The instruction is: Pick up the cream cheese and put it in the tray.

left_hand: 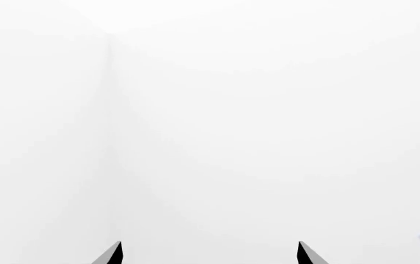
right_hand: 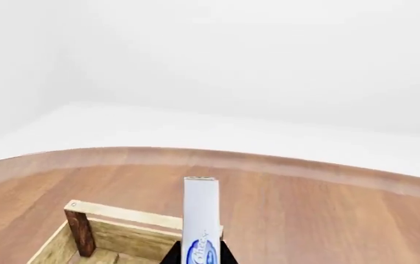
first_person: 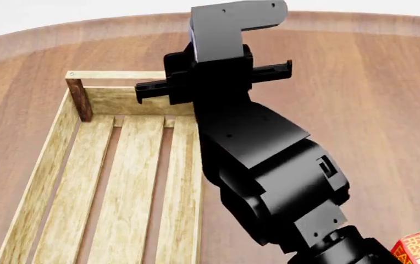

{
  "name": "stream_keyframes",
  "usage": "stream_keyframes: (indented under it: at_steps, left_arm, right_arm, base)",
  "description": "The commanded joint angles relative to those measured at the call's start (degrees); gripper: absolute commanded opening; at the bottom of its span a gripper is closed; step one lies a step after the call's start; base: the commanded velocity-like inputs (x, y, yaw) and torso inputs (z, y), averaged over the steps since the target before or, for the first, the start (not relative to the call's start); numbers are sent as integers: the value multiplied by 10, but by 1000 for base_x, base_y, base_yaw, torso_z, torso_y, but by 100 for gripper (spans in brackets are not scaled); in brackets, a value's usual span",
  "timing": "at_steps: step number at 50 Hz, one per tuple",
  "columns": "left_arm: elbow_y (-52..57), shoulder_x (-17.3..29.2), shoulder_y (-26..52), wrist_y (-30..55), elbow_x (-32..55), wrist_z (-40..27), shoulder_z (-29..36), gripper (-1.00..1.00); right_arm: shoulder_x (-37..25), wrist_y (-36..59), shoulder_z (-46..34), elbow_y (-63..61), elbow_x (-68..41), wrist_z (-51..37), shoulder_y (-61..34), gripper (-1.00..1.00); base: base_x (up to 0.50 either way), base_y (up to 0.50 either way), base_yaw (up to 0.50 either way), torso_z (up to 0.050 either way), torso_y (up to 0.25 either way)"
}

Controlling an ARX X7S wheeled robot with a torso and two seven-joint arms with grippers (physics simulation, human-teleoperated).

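Pale wooden tray point(first_person: 133, 181) (brown post), white cream cheese point(right_hand: 201, 220), blue logo

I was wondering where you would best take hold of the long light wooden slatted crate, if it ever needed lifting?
Grip the pale top rail at the far end of the crate, coming from above with the jaws across it. It is thin and level, with a gap beneath it, beside the dark brown corner post.
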State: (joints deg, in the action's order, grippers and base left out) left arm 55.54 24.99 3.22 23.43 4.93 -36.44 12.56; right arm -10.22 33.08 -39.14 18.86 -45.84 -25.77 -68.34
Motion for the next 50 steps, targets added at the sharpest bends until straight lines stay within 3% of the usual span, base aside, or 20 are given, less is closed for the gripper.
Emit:
stream_keyframes:
  at_steps: [1,6,12,18,24,50]
  left_arm:
    - [-11,-13,-3,1,13,7,-26,100]
    - [-10,-12,-4,3,13,5,-29,100]
    - [-29,-14,3,-2,11,6,-21,100]
    - [-30,-12,1,-1,11,5,-22,100]
    - [-26,-10,-1,-1,11,3,-24,100]
    - [-22,-4,-5,-1,11,-2,-27,100]
  right_arm:
    - [81,-82,-11,196,49,124,-47,-100]
    - [102,-144,-86,289,-12,149,-74,-100]
    - [102,-252,-330,358,-242,142,-118,-100]
    - [102,-303,-474,366,-387,152,-131,-100]
    - [102,-310,-506,356,-414,157,-115,-100]
    - [102,-308,-508,348,-422,204,-60,-100]
  base:
    - [0,0,0,0,0]
    - [0,0,0,0,2]
    - [0,0,0,0,0]
    - [0,0,0,0,0]
    - [0,0,0,3,2]
    - [0,0,0,0,0]
